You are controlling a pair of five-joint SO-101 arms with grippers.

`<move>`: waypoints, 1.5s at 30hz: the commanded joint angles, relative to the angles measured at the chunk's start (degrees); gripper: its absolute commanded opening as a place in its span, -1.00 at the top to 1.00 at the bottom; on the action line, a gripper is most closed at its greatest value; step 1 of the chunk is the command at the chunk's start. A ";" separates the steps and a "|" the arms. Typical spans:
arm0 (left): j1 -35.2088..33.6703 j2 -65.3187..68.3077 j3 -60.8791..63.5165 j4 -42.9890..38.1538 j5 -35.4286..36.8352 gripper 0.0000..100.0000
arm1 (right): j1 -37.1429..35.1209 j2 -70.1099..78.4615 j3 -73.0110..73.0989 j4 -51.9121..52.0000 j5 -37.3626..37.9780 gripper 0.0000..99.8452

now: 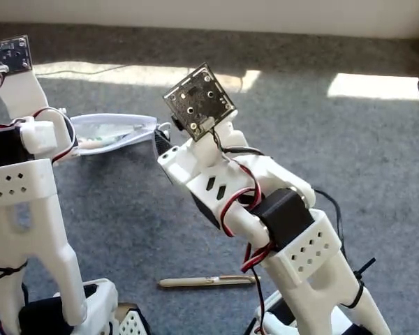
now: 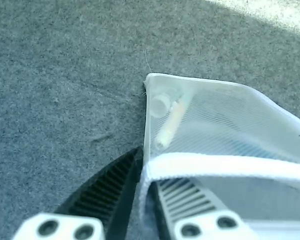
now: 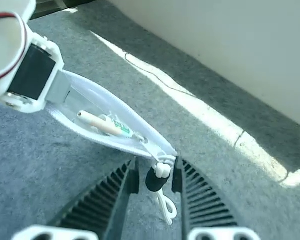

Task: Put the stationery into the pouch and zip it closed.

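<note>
Zipper pull (image 3: 155, 181), black with a white cord, between the part-open jaws of the right gripper (image 3: 155, 167) at one end of the pouch (image 3: 107, 107). The white rim at the pouch's other end is pinched in the closed jaws of the left gripper (image 2: 146, 170). Pouch: translucent mesh, mouth gaping along the zip, held up above the grey carpet (image 1: 335, 153) by the left arm. Contents: one cream pen (image 3: 97, 123), one small item with green print (image 3: 122, 131) beside it, one white round cap (image 2: 160, 104) in a corner. Outside the pouch: one tan pen (image 1: 209, 281) flat on the carpet near the right arm's base, well apart from the pouch. Arms: both bent low, meeting the pouch from opposite ends. Surroundings: sunlit patches on the carpet, pale wall (image 3: 230, 45) behind, thin cable (image 3: 155, 82) near its foot.
</note>
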 commanded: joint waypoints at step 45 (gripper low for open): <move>-3.91 -1.10 0.75 -1.32 0.26 0.97 | -30.02 12.35 42.42 -4.26 1.93 0.78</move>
